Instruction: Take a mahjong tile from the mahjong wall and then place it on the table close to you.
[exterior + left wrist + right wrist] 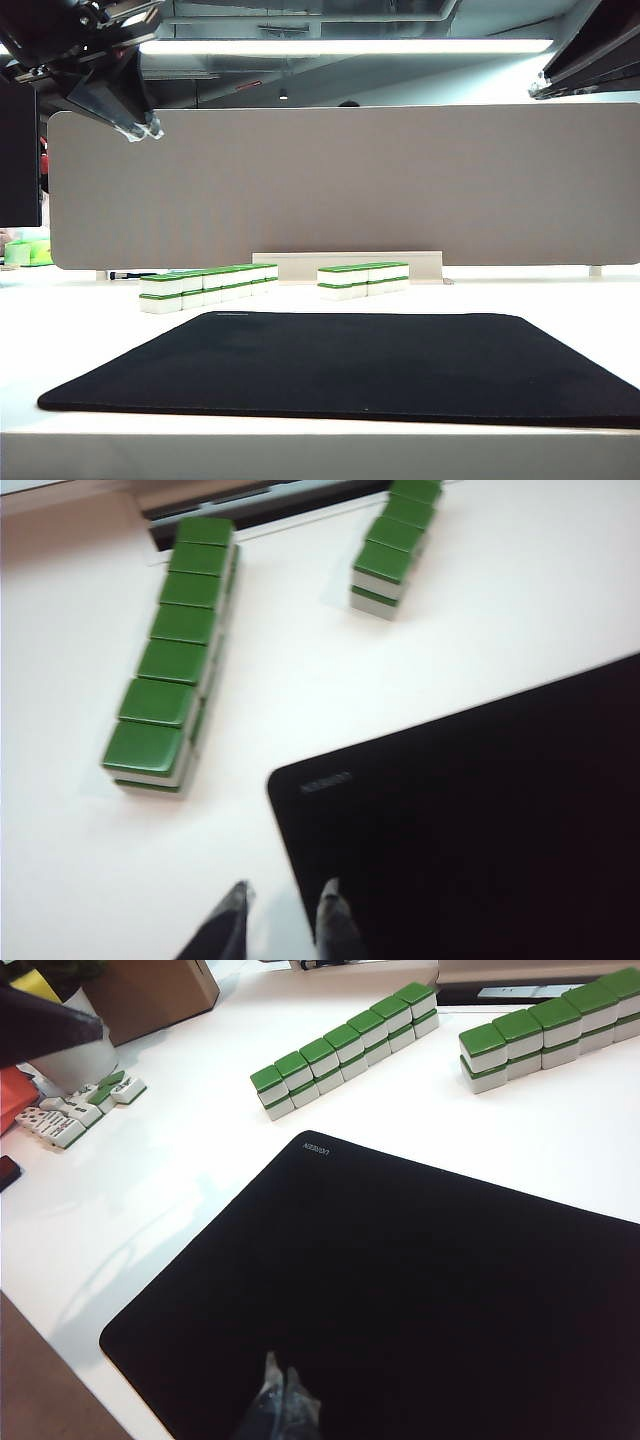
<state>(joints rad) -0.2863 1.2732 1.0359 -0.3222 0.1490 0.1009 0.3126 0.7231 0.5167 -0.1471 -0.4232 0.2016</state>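
a glossy white table (600,300) held a black fabric mat (350,365). the left gripper (285,912), slightly parted and empty, hovered short of the green-topped mahjong wall (165,695); it might nudge neighbouring tiles. the right gripper (283,1390) hung closed above the mat.

The glossy white counter (90,330) carries a black mat (350,365), the two-high mahjong wall (210,285) in two runs behind it, and loose tiles (70,1110) aside.

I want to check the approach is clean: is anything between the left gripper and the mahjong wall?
Nothing visible: only bare table lies between the empty left gripper, raised near the mat's corner, and the mahjong wall.
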